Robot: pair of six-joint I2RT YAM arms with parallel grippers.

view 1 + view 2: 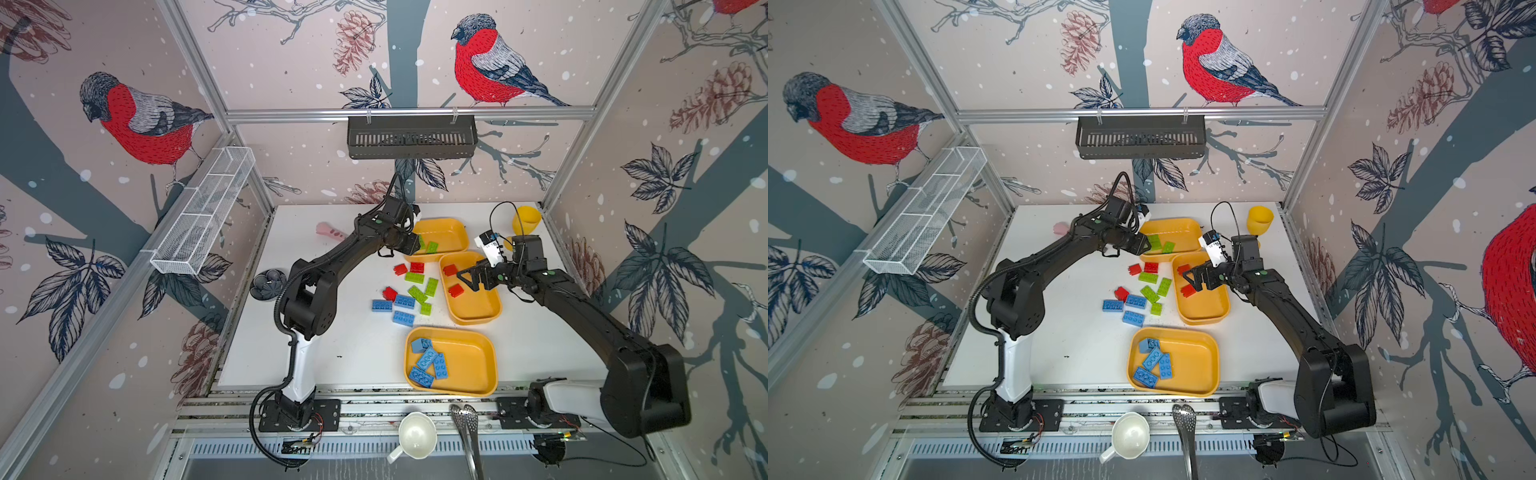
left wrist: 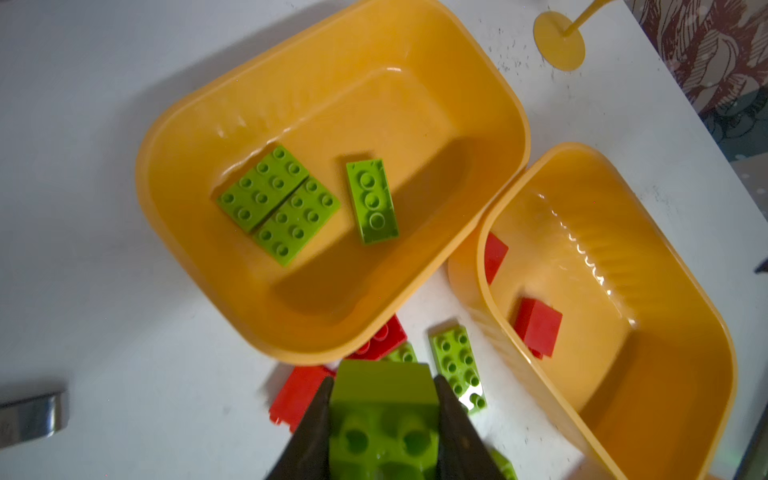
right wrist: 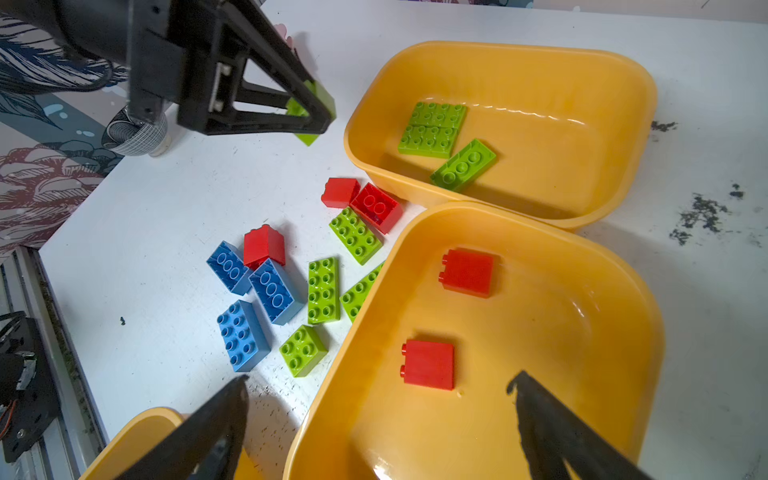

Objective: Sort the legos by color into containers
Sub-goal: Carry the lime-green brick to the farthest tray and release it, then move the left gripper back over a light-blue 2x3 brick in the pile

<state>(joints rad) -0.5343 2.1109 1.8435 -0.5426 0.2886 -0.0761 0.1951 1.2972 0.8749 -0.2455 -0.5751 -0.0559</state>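
Brick [image 2: 384, 419] lime green, studded, pinched in left pincer [image 2: 383, 384]; right pincer [image 3: 380, 380] spread wide.

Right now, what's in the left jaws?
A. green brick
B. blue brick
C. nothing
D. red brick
A: the left wrist view shows the left jaws shut on a green brick, just outside the tray that holds the other greens.

Loose legos [image 1: 417, 293] on table [image 1: 353, 353], left of middle tray [image 1: 482, 309]
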